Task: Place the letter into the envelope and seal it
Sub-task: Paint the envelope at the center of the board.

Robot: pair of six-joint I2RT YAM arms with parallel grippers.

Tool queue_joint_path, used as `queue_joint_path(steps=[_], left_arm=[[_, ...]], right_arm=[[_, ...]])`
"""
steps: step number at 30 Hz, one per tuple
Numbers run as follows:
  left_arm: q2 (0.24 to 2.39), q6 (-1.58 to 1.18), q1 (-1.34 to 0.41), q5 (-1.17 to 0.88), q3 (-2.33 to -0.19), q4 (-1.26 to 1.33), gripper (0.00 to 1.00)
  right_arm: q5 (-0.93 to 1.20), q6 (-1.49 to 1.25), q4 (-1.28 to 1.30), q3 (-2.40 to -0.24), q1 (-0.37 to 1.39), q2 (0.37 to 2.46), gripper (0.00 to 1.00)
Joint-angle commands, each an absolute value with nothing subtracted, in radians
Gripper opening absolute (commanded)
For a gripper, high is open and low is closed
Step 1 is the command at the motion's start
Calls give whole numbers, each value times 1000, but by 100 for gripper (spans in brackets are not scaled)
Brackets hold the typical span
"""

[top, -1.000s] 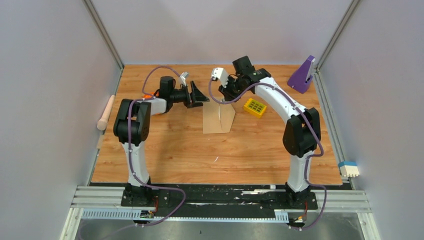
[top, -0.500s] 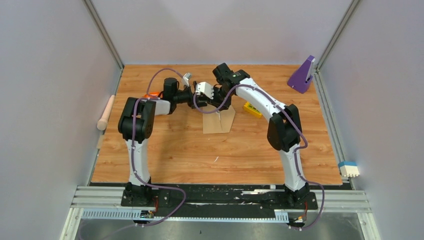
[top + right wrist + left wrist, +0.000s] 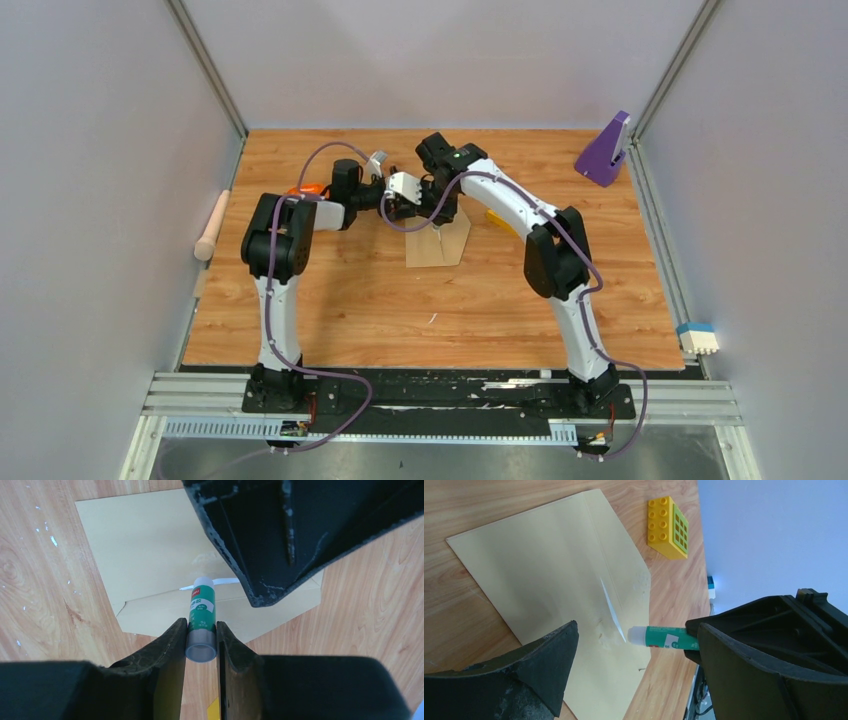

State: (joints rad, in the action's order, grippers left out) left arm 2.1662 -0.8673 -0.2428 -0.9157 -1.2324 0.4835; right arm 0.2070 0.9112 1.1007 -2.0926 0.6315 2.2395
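The tan envelope [image 3: 437, 240] lies flat on the wooden table, also in the left wrist view [image 3: 549, 570] and the right wrist view [image 3: 150, 540]. Of the letter, only a thin white sliver [image 3: 611, 607] shows at the flap fold. My right gripper [image 3: 201, 625] is shut on a green glue stick [image 3: 201, 612], held just above the envelope. My left gripper [image 3: 635, 628] is open, and the stick's white cap [image 3: 638, 634] sits between its spread fingers without touching them. Both grippers meet over the envelope's far edge, left [image 3: 385, 197] and right [image 3: 427, 205].
A yellow toy brick [image 3: 669, 527] sits just right of the envelope, partly behind the right arm [image 3: 503, 222]. A purple object [image 3: 605, 150] stands at the far right corner. A pink roller [image 3: 212, 225] lies at the left edge, and a white and blue item [image 3: 697, 338] lies off the right edge.
The right arm has swung left and down with the glue stick, bringing its cap between the left gripper's fingers. The left gripper shifted slightly right toward it.
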Motion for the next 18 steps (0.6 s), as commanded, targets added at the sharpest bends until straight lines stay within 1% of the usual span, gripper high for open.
queue_joint_path(steps=[1,5,9,15,17,18], left_arm=[[2181,-851,-248,-907,-1266,482,96],[2187,-850,-249,-906,-1267,477,96],[2195,-850,-249,-910,-1267,477,92],[2210,-854,-249,-913,-1268,476,77],[2216,-851,-248,-908,-1270,467,70],[2220,-849,-248,-907,-1271,461,64]], right_arm=[[178,912,1055,-2129,650,2253,0],[171,911,1017,-2121,655,2255,0],[166,908,990,-2119,655,2258,0],[165,911,977,-2112,655,2260,0],[162,911,976,-2106,657,2265,0],[161,911,977,-2102,655,2268,0]])
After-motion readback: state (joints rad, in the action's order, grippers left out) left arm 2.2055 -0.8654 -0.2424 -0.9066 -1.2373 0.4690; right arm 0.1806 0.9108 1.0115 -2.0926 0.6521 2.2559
